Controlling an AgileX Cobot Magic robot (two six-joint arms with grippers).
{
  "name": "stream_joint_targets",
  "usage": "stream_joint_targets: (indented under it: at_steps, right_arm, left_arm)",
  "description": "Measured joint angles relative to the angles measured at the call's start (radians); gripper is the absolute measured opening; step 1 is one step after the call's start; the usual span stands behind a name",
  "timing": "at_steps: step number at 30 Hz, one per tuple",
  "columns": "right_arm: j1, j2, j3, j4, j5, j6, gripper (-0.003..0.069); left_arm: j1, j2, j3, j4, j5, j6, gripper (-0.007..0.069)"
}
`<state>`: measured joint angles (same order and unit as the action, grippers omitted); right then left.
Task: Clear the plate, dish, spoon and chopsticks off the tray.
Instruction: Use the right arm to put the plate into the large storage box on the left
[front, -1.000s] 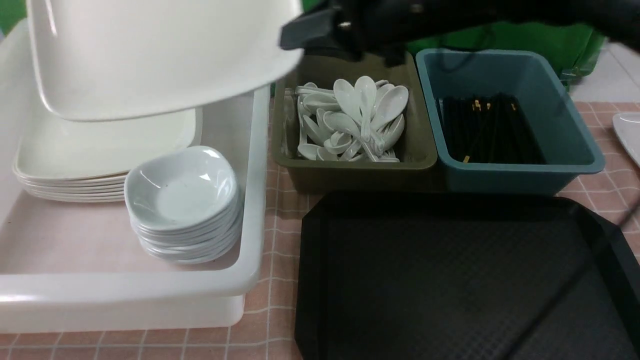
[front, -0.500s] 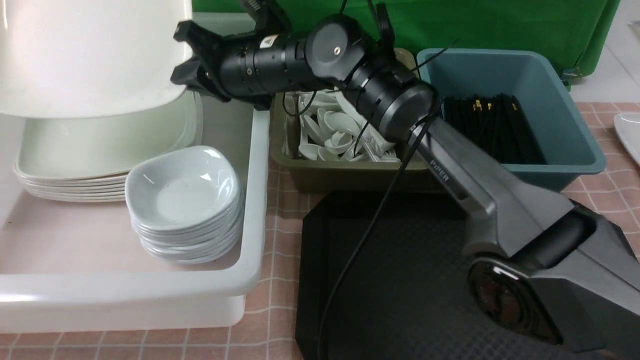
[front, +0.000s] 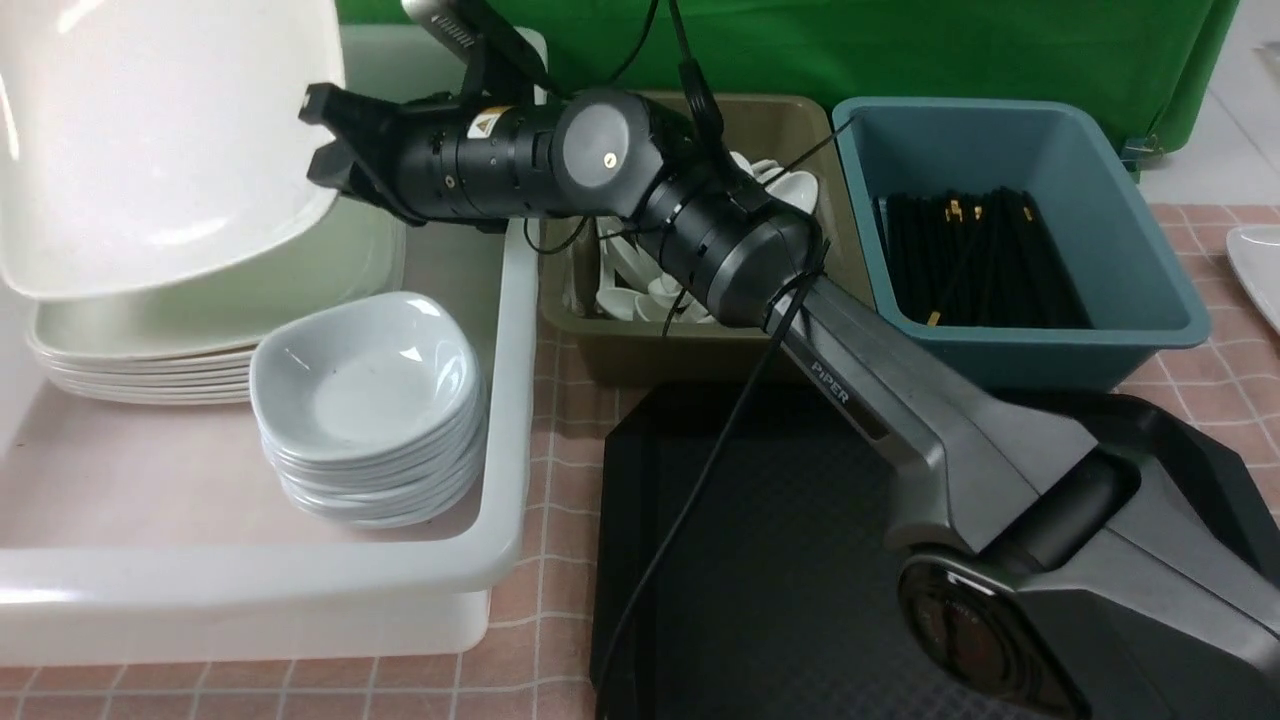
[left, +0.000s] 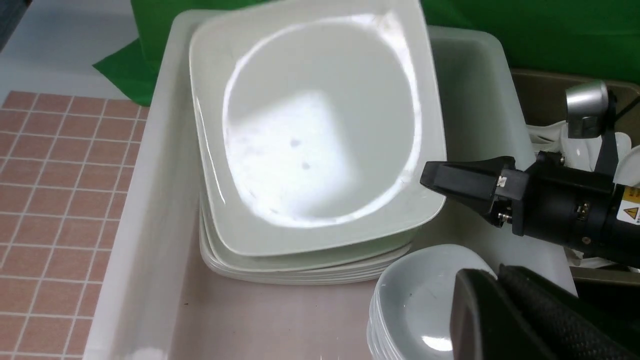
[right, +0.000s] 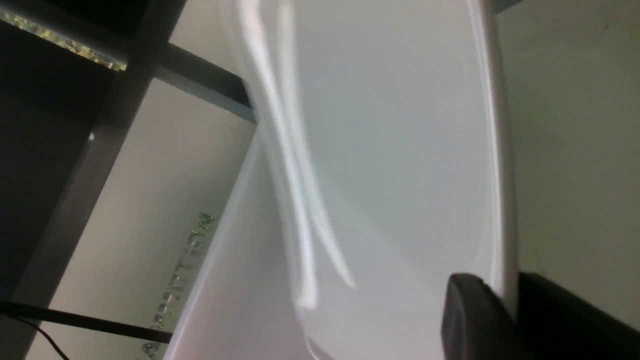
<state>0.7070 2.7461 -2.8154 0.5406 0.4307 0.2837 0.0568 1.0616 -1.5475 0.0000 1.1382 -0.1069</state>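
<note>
Lower and further left than half a second ago, the large glossy white rounded-square plate (front: 165, 140) now fills the upper left of the front view, and the right arm (front: 740, 240) has shifted left with it. The plate is tilted over a stack of similar white plates (front: 215, 325) in the big white plastic tub (front: 490, 560); whether it touches the stack I cannot tell. The right gripper (front: 322, 135) is at the plate's right edge, a finger on either side of the rim in the right wrist view; whether it is clamped there or loosening I cannot tell. The left gripper (left: 500, 280) is out of the front view; its fingers are together in its own wrist view.

Small bluish-white dishes (front: 365, 400) stand stacked left of centre. White soup spoons (front: 640, 285) lie in the olive plastic bin (front: 690, 350) at upper centre, partly hidden by the arm, and black chopsticks with gold bands (front: 980, 265) in the teal plastic bin (front: 1020, 350) at upper right. Part of the arm crosses the black textured tray (front: 760, 560) at lower right.
</note>
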Motion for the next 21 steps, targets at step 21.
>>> stream_joint_targets:
  at_steps: [21]
  right_arm:
    - [0.004, -0.006, -0.031, -0.15, 0.061, 0.01, 0.0465]
  left_arm:
    - [0.0, 0.0, 0.0, 0.0, 0.005, 0.041, 0.0019]
